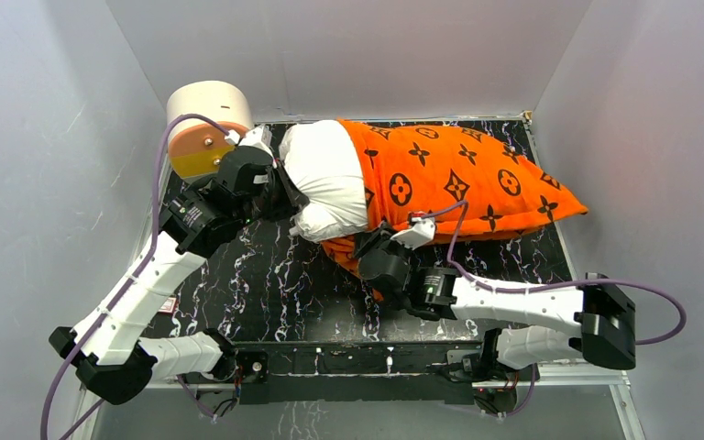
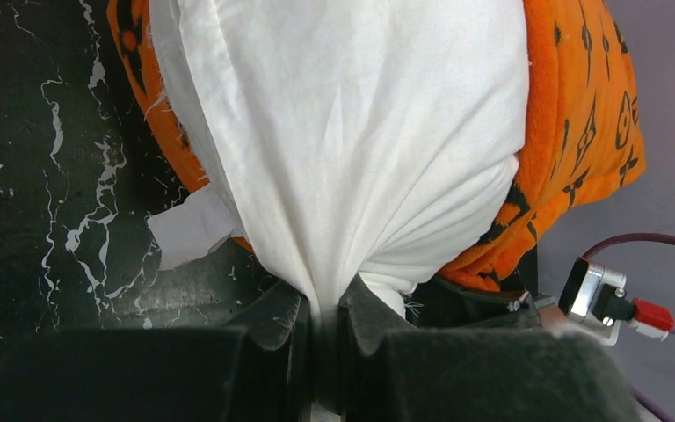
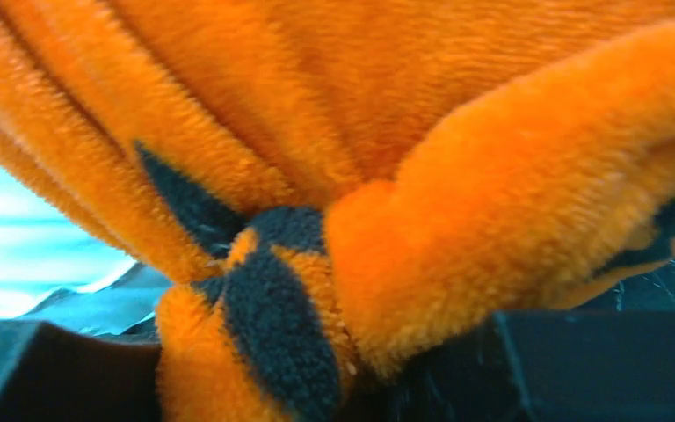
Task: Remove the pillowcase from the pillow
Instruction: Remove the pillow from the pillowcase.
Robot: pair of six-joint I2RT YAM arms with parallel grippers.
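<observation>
My left tool (image 2: 323,323) is clamping a bunched corner of the white pillow (image 2: 343,132), half bared on the black marbled surface (image 1: 266,284). My right tool (image 3: 290,378) is part open around the plush, black-flowered orange pillowcase (image 3: 457,211).

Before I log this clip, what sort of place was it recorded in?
Probably a lab test booth, not a bedroom: plain pale walls box in a black marbled table, the left arm and right arm are bolted at its near edge, with a pillow, its pillowcase and a cylinder on it.
</observation>
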